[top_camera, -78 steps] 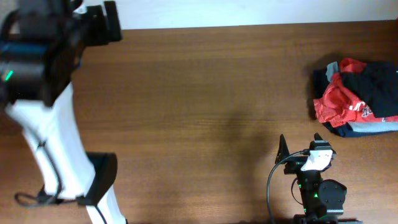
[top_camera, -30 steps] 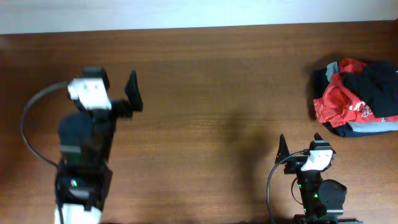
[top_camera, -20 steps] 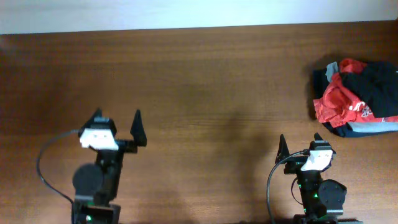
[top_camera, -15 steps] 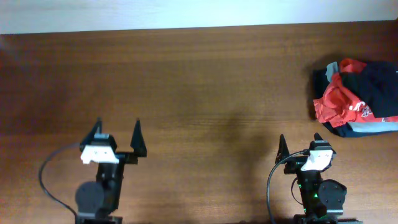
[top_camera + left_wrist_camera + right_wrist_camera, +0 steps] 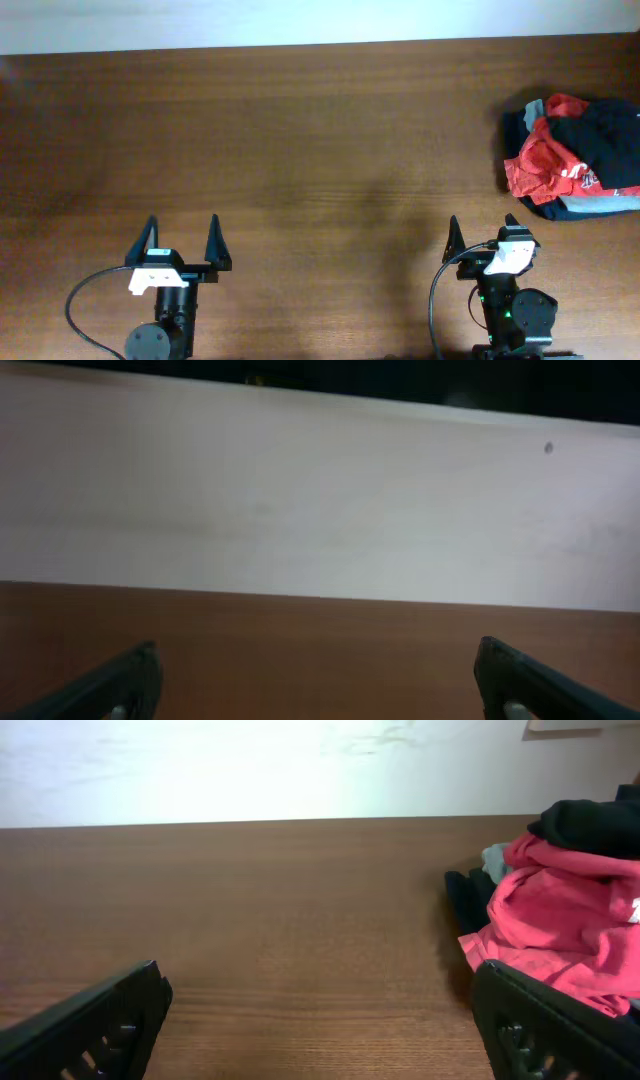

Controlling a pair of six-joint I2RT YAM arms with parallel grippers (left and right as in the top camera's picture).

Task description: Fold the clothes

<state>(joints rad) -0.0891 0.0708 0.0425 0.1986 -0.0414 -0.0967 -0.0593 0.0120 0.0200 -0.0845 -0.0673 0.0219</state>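
Black T-shirt (image 5: 603, 132) lies crumpled on top of a heap at the far right edge of the table (image 5: 330, 150), not spread out and not folded. In the right wrist view only a dark bulge of it (image 5: 588, 824) shows, at the upper right.
Directly under it and touching it: a red shirt (image 5: 538, 162) with white lettering. Grey and navy garments (image 5: 590, 207) sit at the bottom of the heap.
Heap shape and position match all earlier overhead frames.

Right gripper (image 5: 482, 225) sits at the near edge, well apart from the heap. Its fingers are spread wide with nothing between them. No change from earlier.

Left gripper (image 5: 182, 222) is at the near edge on the left, far from the clothes, fingers also wide and empty. This is the one change. A second ago it stood further up the table, and before that the arm filled the upper left corner. It now sits level with the right gripper.

Left wrist view: bare wood and a pale wall (image 5: 320, 510).
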